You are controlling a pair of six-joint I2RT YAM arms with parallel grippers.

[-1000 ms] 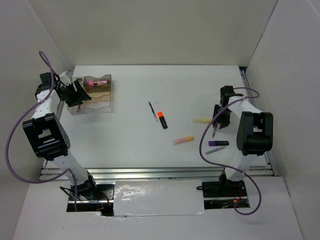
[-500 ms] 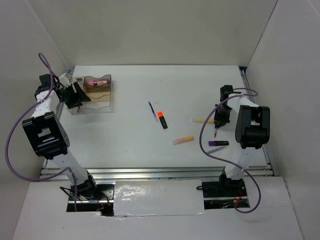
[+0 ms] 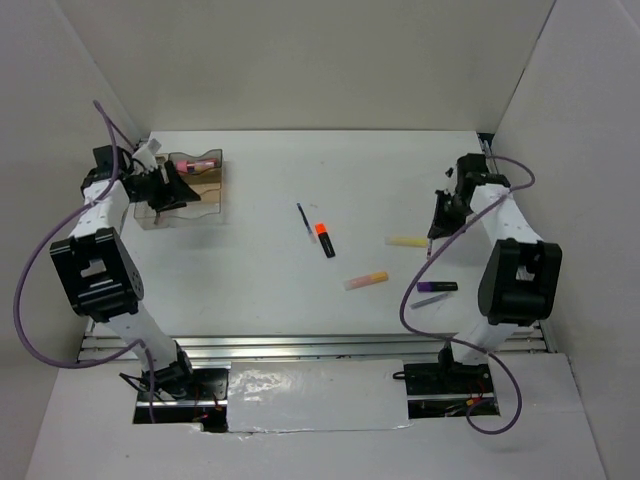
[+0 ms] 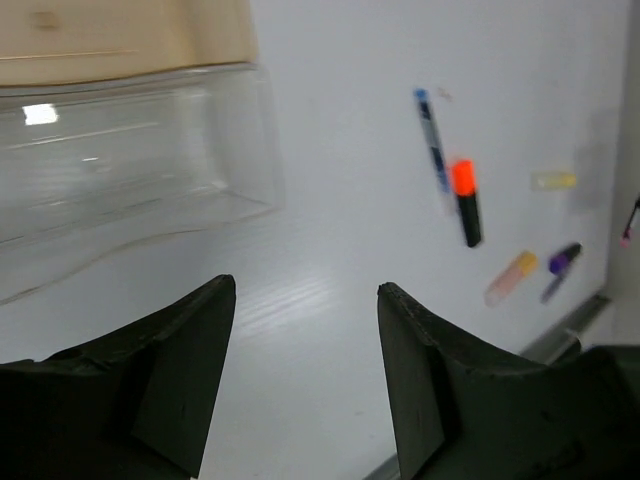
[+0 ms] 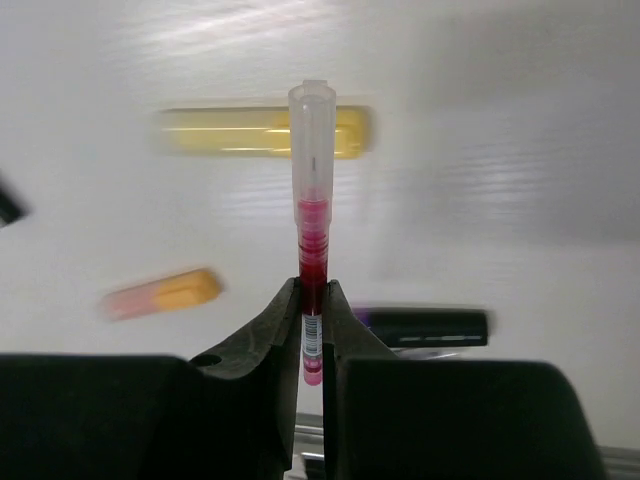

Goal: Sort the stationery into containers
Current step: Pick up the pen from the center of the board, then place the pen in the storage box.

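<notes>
Right tool (image 5: 312,296) pinches red pen (image 5: 312,190) near yellow stick (image 5: 225,132); left tool (image 4: 305,290) agape by tray (image 4: 150,165)

No words, names or numbers can be read anywhere. The only mark is a small white sticker (image 5: 312,337) with thin black lines like a bar code. It sits on the thin red pen (image 5: 312,250), near the pen's lower end, just under its red part. The lines are too tiny and blurry to read.
</notes>
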